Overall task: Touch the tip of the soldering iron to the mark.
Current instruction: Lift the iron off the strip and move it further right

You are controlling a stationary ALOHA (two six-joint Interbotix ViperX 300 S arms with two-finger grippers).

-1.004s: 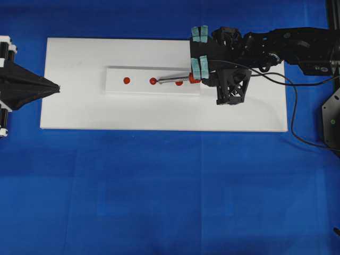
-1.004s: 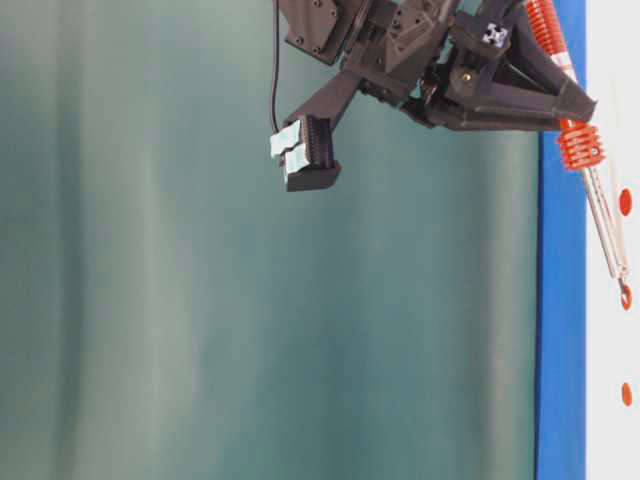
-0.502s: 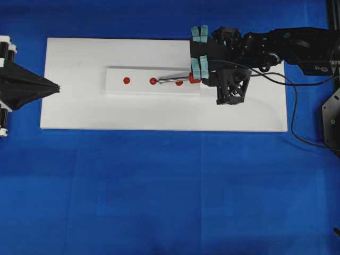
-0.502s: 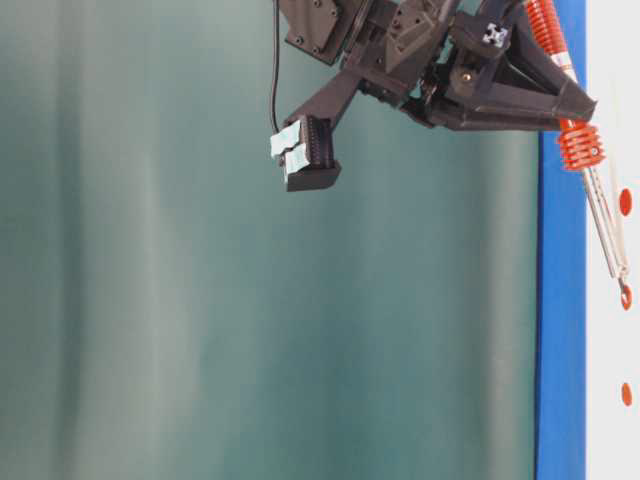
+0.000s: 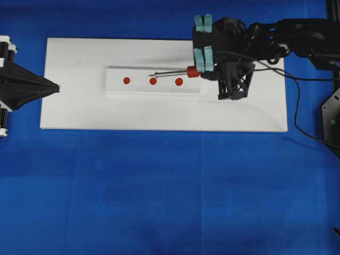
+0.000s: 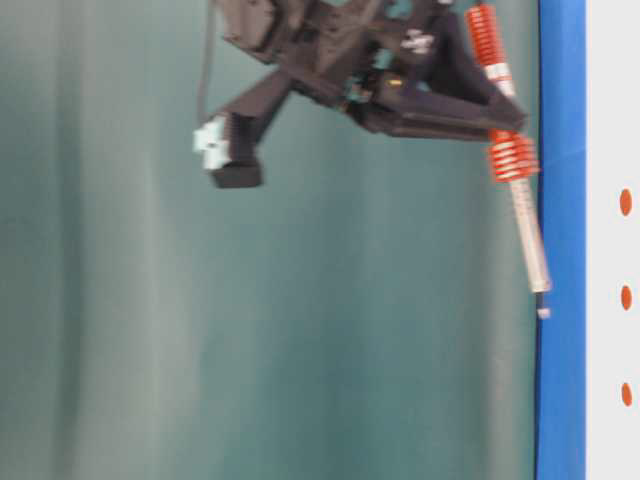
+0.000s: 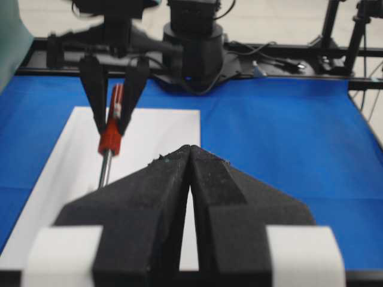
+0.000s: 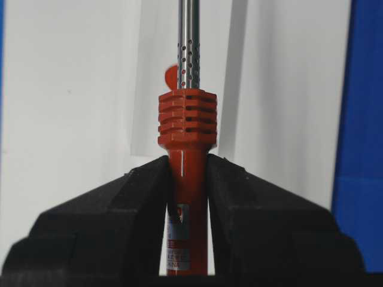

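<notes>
The soldering iron [image 5: 175, 73] has an orange-red handle, a ribbed collar [image 6: 512, 158] and a silver shaft. My right gripper [image 5: 203, 73] is shut on its handle [image 8: 187, 179], just behind the collar. The iron hangs in the air, and its tip [image 6: 541, 310] is clear of the surface. From overhead the tip [image 5: 150, 74] lies over the far edge of a white strip [image 5: 117, 87] that carries three red marks [image 5: 126, 81] [image 5: 153, 81] [image 5: 179, 81]. At the board's left end my left gripper [image 5: 57, 87] is shut and holds nothing.
The strip lies on a white board [image 5: 159, 114] on a blue tabletop [image 5: 170, 186]. The right arm's black cable [image 5: 295, 106] trails off to the right. A dark stand piece [image 5: 330, 119] sits at the right edge.
The right gripper has lifted the iron. Its tip rested on the middle mark before and now hangs above the strip's far edge. The left gripper has not moved.
</notes>
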